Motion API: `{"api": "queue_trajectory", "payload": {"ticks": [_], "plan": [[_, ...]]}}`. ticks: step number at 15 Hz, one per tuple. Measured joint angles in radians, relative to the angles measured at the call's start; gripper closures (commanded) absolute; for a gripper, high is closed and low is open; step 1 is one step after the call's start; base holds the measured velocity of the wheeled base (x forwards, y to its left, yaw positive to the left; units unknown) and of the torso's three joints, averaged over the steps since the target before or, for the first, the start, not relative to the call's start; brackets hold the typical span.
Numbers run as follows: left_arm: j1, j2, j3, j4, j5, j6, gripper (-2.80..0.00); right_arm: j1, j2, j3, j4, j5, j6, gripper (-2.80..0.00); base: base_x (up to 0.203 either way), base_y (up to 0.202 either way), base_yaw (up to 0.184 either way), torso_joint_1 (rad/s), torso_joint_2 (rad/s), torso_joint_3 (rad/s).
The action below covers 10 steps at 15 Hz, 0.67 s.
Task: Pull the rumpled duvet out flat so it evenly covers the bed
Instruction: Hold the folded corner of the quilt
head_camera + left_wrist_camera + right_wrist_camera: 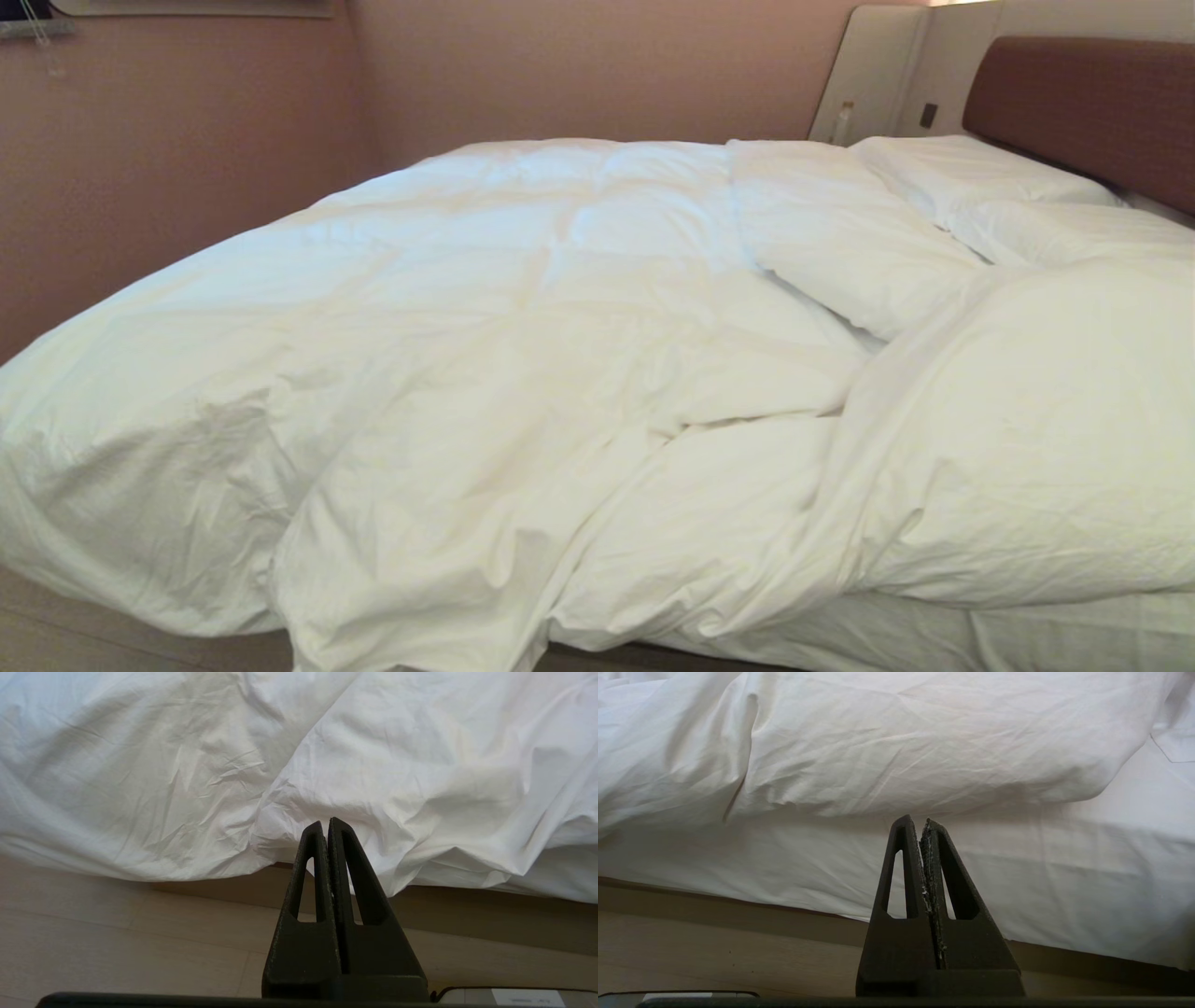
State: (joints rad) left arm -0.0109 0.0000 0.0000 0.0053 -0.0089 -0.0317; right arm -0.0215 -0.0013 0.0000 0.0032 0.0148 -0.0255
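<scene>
While neither arm is seen from the head camera, the duvet (523, 336) is shown spread over most of the bed (934, 635), bunched and creased along the near edge. Relative to the brown headboard (1083, 112), the duvet's flatter, quilted part is laid toward the foot end of the bed, and a thick fold is heaped just short of the pillows (971, 173), which are propped beside the headboard. Toward the headboard end of the near side, the fitted sheet (1027, 639) of the mattress is left uncovered below the duvet's rolled edge.

The left pincer (325, 823) is held low above the pale wooden floor (117, 938), with its two black fingers pressed together and nothing caught between them. The duvet's hanging edge (327, 807) is seen straight ahead of the tips and just beyond them (whether cloth and tips touch cannot be told), draped down almost to the floor.

The right pincer (920, 822) is likewise closed on nothing, fingers flat against each other. Ahead of it the sheeted side of the mattress (1064, 877) is faced, and the duvet's puffy roll (896, 756) is seen above the tips and apart from them. A dark strip of the bed base (738, 914) is visible beneath the sheet, next to the floor.
</scene>
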Motion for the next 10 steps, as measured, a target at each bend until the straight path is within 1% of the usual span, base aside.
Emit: {"api": "queue_trajectory", "payload": {"ticks": [10], "plan": [[0.000,0.000,0.000,0.000,0.000,0.000,0.00,0.000,0.000,0.000,0.000,0.000,0.000,0.00,0.000,0.000,0.000,0.000,0.00,0.000]]}}
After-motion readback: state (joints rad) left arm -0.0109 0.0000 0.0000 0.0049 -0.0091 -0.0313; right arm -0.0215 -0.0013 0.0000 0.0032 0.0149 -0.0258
